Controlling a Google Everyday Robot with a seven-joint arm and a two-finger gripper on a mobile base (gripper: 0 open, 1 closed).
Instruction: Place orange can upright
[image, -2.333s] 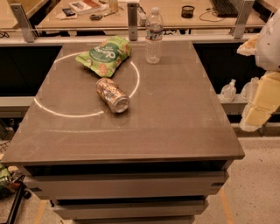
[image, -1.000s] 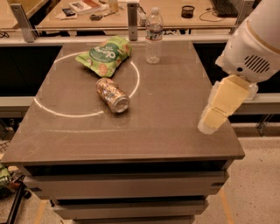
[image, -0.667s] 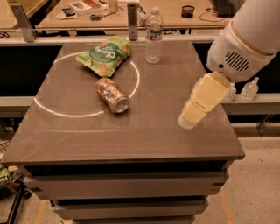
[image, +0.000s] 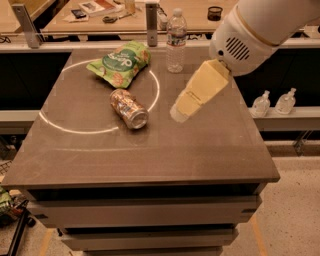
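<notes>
Our gripper (image: 178, 113) hangs above the table (image: 210, 150), to the right of the orange can (image: 129, 108) and apart from it. We cannot tell if it is released or clenched, but it carries nothing. The orange can lies on its side, near the green snack bag (image: 119, 62). We judge that nothing is done yet: reaching, grasping and standing the can up all remain.
</notes>
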